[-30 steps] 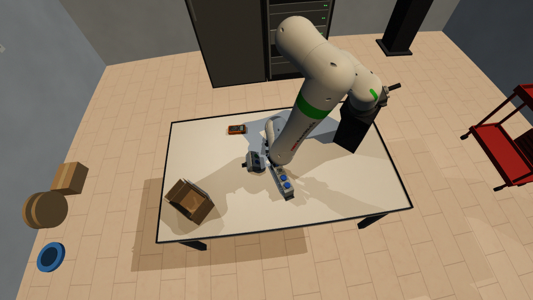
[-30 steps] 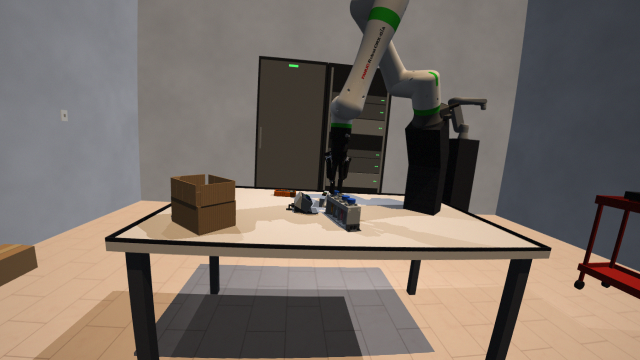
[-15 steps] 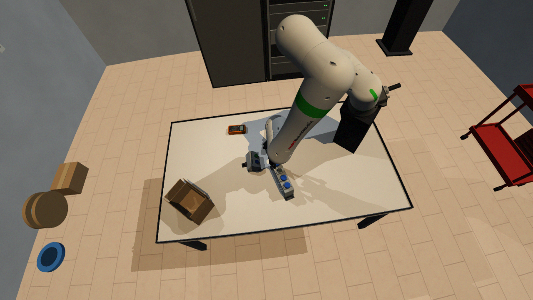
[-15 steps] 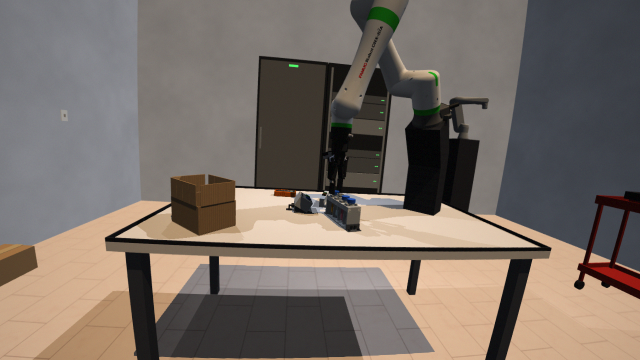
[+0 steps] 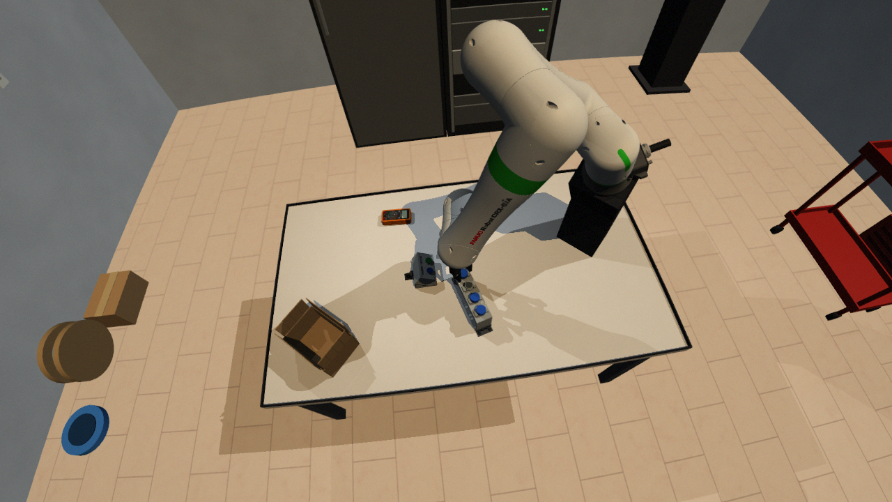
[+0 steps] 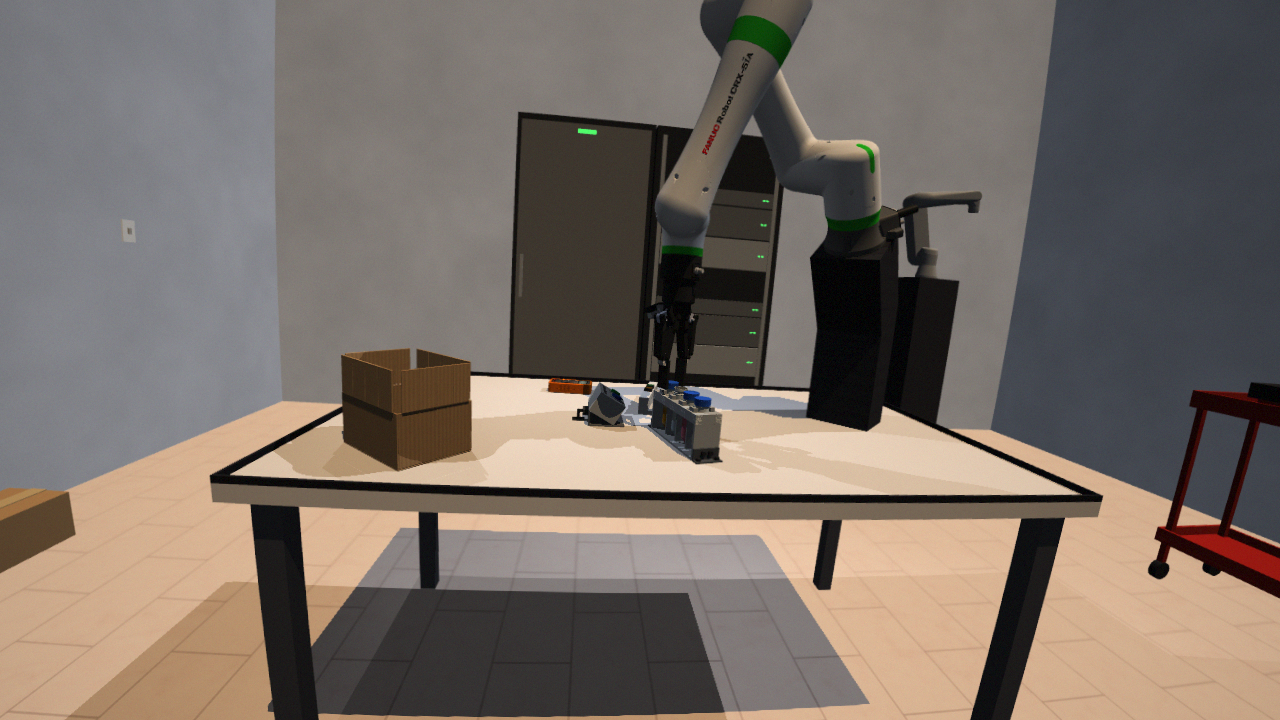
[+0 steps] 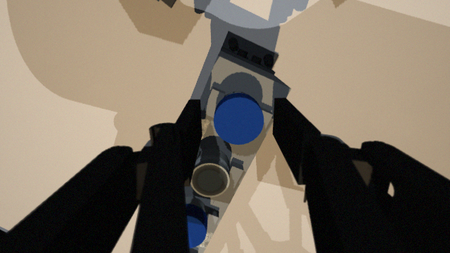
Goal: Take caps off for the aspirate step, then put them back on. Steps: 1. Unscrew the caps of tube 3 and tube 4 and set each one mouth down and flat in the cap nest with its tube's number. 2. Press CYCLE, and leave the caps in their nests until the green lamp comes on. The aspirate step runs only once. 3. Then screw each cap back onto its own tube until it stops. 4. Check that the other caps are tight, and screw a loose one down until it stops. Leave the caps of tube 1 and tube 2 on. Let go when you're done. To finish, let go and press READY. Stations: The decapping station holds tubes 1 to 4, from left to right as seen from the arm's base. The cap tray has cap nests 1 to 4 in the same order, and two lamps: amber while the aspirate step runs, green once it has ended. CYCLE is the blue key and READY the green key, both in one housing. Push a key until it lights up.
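Note:
The decapping station (image 5: 472, 299) lies mid-table; it also shows in the exterior view (image 6: 684, 420). In the wrist view a blue cap (image 7: 239, 118) sits on the end position of the station. My gripper (image 7: 237, 117) is open around this cap, with a gap on each side. I cannot tell how tightly the cap is seated. The tube beside it (image 7: 210, 180) stands open with no cap. A further blue cap (image 7: 195, 225) is on the tube after that. Two capped tubes (image 5: 476, 304) show at the near end. A black block with two dark lamps (image 7: 250, 53) lies just beyond the station's end.
The key housing (image 5: 425, 269) with the blue and green keys stands just left of the station. A cardboard box (image 5: 316, 337) sits at the front left of the table, an orange meter (image 5: 396, 216) at the back. The arm's black pedestal (image 5: 589, 212) stands at the back right.

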Robot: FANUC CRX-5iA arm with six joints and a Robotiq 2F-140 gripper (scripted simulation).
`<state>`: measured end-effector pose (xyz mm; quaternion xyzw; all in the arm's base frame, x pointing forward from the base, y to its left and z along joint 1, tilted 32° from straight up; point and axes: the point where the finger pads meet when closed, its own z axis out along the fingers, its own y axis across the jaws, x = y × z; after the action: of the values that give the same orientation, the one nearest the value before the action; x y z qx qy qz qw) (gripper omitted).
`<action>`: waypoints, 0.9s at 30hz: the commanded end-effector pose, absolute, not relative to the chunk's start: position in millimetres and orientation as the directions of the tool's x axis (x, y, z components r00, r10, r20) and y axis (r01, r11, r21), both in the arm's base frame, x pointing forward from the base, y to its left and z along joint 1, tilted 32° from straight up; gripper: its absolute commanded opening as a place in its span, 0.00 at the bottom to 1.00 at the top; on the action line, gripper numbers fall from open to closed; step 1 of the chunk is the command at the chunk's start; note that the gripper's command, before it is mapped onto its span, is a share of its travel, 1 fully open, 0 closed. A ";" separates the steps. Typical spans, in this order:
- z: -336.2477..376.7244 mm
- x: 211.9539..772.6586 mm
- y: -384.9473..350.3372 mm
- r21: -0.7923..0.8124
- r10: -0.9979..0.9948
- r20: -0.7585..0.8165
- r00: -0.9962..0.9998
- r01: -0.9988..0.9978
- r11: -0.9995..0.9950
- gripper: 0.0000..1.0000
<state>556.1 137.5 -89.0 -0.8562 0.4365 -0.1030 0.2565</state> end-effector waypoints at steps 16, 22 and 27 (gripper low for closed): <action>-88.7 556.4 137.1 -0.278 -0.869 -0.450 -0.205 -0.893 0.354 0.41; -88.7 556.3 137.1 -0.269 -0.864 -0.452 -0.222 -0.890 0.369 0.41; -88.7 556.3 137.3 -0.269 -0.864 -0.452 -0.222 -0.890 0.369 0.30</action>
<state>556.4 137.7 -89.1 -0.5628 0.7740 0.0284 0.2886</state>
